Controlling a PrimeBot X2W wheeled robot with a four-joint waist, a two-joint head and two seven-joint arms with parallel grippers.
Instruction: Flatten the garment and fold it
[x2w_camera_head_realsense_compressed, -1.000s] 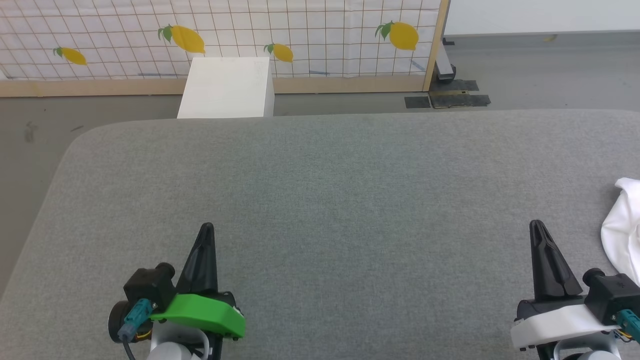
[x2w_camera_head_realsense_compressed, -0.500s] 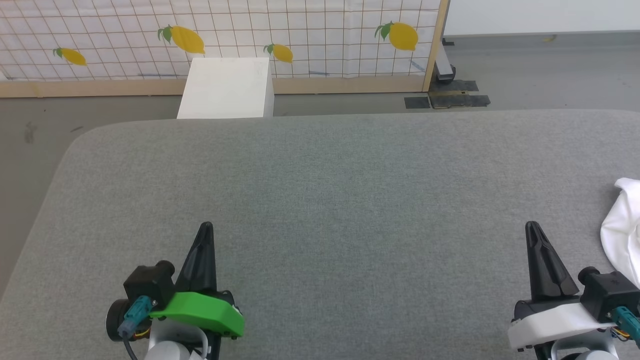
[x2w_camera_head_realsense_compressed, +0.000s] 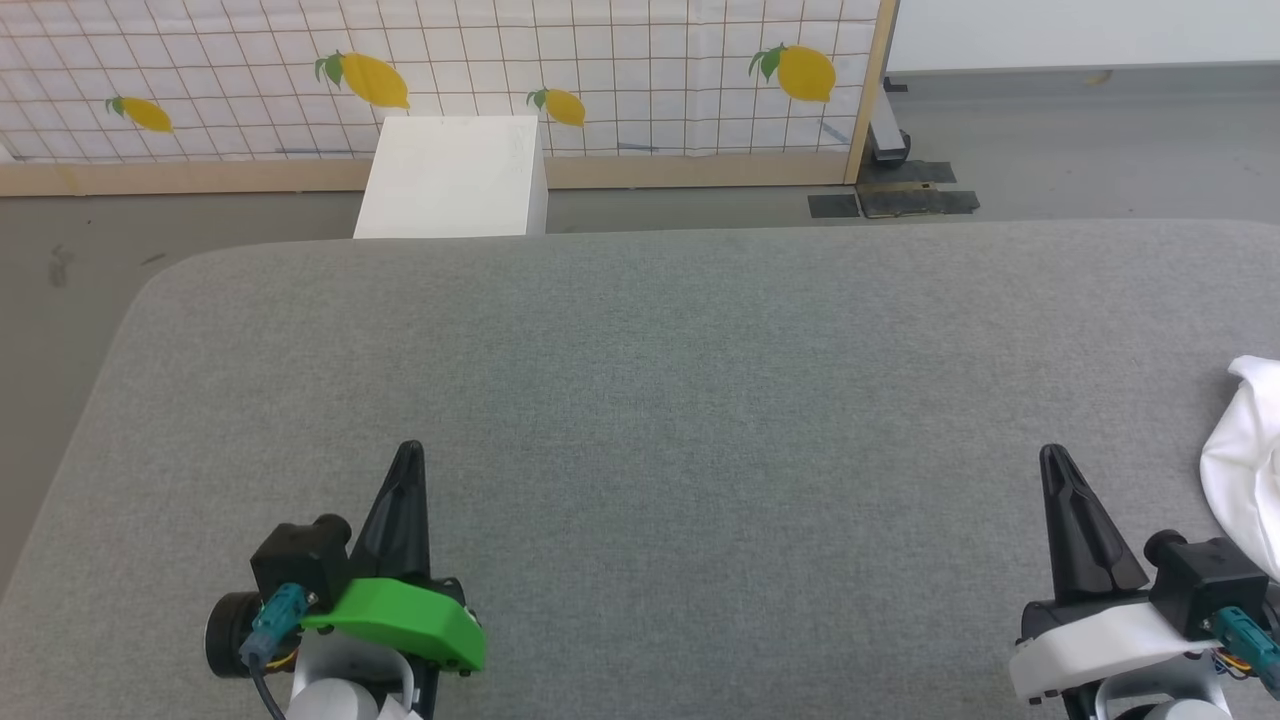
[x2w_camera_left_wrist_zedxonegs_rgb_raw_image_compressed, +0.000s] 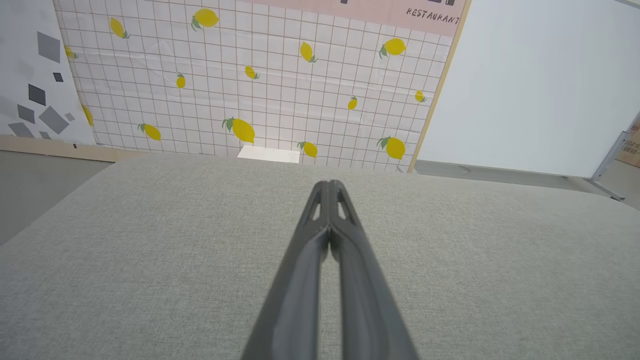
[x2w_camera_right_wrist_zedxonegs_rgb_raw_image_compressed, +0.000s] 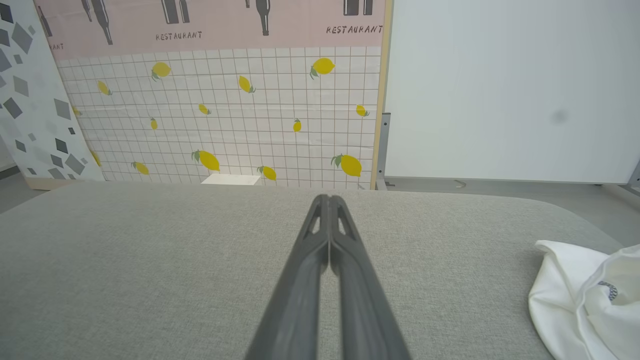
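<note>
Fabric in a grey weave covers the bench (x2w_camera_head_realsense_compressed: 640, 350), whose rounded far-left corner shows in the head view. The garment (x2w_camera_head_realsense_compressed: 1245, 470) lies bunched at the bench's right edge, a thin white heap, crumpled rather than spread, and cut off by the side of the frame. In the right wrist view the garment (x2w_camera_right_wrist_zedxonegs_rgb_raw_image_compressed: 575, 300) sits at the lower right, its folds piled on one another, with a small patch of dark grey-and-white stitching (x2w_camera_right_wrist_zedxonegs_rgb_raw_image_compressed: 607, 290) showing in a crease.

At the near left of the bench is the left end effector (x2w_camera_head_realsense_compressed: 408, 455), its two dark fingers pressed together to a single point and clenched on nothing. The left wrist view confirms it: the left end effector (x2w_camera_left_wrist_zedxonegs_rgb_raw_image_compressed: 329, 186) has its tips meeting over the grey weave. At the near right, the right end effector (x2w_camera_head_realsense_compressed: 1052, 458) is likewise clenched and empty. It is near the garment but apart from it, with a strip of grey between them. Neither pair of fingers touches the bench.

Beyond the far edge a white box (x2w_camera_head_realsense_compressed: 455, 175) stands on the floor (x2w_camera_head_realsense_compressed: 1050, 140), against a wood-framed panel (x2w_camera_head_realsense_compressed: 640, 60) printed with a grid and yellow lemons.
</note>
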